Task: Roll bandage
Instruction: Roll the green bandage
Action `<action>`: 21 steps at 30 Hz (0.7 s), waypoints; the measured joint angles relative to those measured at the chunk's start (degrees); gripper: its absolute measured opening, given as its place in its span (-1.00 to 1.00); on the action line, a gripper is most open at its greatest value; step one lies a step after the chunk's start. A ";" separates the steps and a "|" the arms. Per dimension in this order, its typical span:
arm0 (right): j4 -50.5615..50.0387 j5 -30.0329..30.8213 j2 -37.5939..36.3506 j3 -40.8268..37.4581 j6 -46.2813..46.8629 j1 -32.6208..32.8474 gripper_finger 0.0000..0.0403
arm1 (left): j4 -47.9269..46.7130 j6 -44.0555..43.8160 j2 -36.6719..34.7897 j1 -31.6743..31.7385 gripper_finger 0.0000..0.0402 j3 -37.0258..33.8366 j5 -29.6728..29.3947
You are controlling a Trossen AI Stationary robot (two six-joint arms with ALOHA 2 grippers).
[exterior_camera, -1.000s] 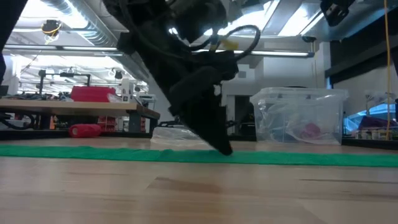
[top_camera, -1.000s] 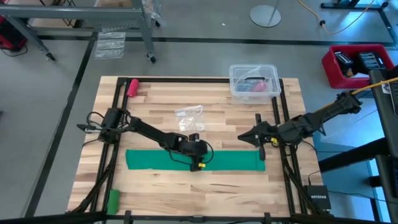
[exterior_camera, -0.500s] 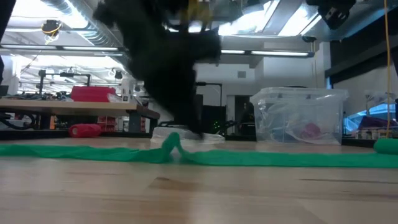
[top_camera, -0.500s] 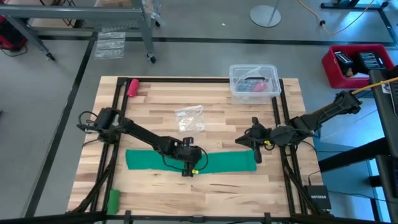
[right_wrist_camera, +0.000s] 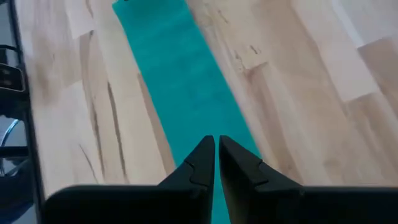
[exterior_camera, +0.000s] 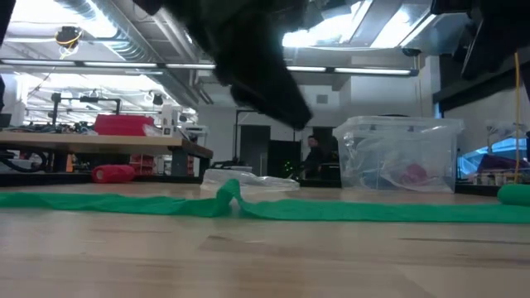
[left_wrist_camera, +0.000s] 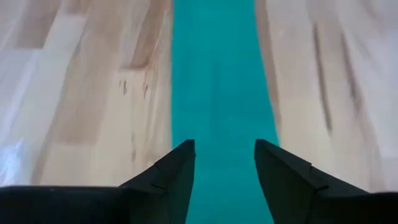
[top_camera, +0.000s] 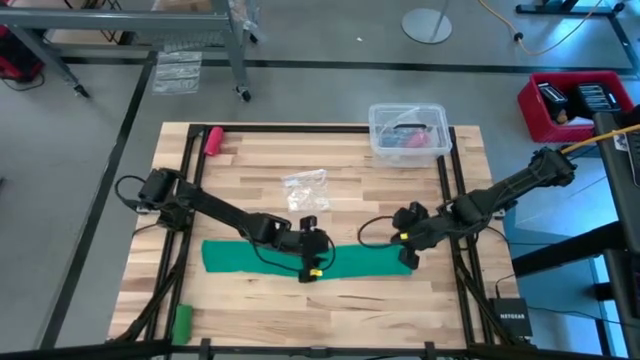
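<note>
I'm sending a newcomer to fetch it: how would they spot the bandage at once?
Start at the wooden table and look along its near half. The bandage is the long flat teal-green strip lying there between the two arms, with a small raised wrinkle near its middle. The pink roll and small green roll are short cylinders.

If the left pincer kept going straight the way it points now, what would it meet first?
Most likely the bandage: the left pincer is open and aimed down along the flat strip on the table. Its height above the strip is unclear.
</note>
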 joint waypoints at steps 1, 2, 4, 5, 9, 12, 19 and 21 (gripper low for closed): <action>0.22 0.32 -0.21 0.03 -0.34 0.00 -0.86 | 2.56 0.03 0.03 0.29 -0.21 0.07 0.02; 0.12 1.08 -0.57 0.17 -1.15 0.00 -0.86 | 4.18 0.06 0.03 0.50 -0.21 0.20 0.09; -0.06 3.25 -1.13 1.02 -3.03 -0.02 -0.86 | 6.29 0.04 0.30 1.02 -0.21 0.15 0.38; -0.13 4.57 -1.59 1.46 -3.90 0.00 -0.86 | 7.87 0.04 0.77 1.29 -0.21 0.20 0.55; -1.33 8.28 -2.77 2.45 -5.31 0.10 -0.86 | 8.26 1.43 3.46 2.23 -0.21 3.26 1.74; -2.92 8.51 -2.85 2.45 -5.59 0.09 -0.86 | 8.05 3.07 7.18 3.05 -0.21 7.80 4.18; -11.08 4.20 -2.13 1.76 6.61 0.91 -0.86 | 4.44 6.63 15.22 4.57 -0.21 18.72 6.49; -12.50 2.01 -2.03 0.07 12.76 1.77 -0.86 | 4.03 7.14 15.78 4.62 -0.21 18.97 6.54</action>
